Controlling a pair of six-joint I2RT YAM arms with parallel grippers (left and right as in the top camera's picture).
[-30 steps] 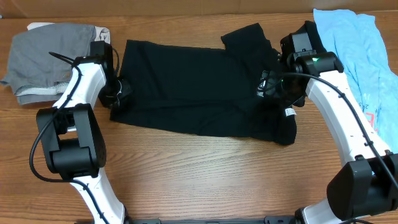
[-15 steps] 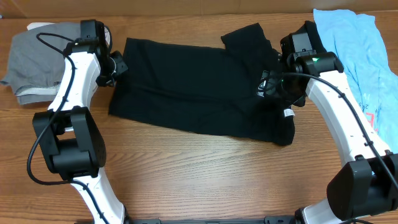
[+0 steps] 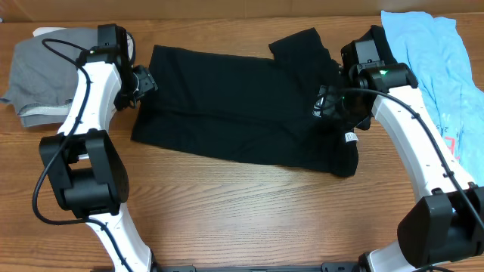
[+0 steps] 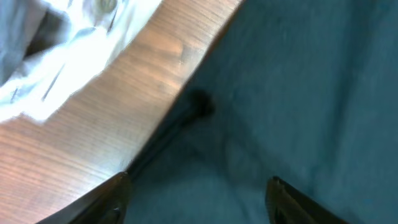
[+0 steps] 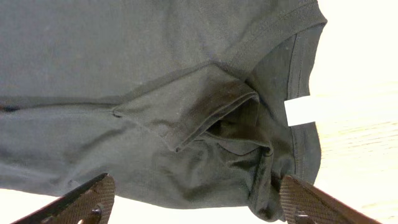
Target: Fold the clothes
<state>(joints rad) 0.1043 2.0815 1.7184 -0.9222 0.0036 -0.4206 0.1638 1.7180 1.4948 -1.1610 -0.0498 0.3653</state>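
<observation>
My L gripper [image 3: 143, 81] has quit the black cotton T-shirt [image 3: 227, 106] at its lower-left corner and is now by the top-left edge, jaws spread, empty. R gripper [image 3: 326, 103] unmoved over the collar [image 5: 249, 102], jaws wide, prob. not touching. Shirt's flat on the wooden table [image 3: 249, 227]: near side already folded over.

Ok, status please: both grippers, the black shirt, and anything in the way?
Left gripper open at black shirt edge. Right gripper open over its collar. Shirt partly folded. Grey clothes, blue shirt lie aside.
</observation>
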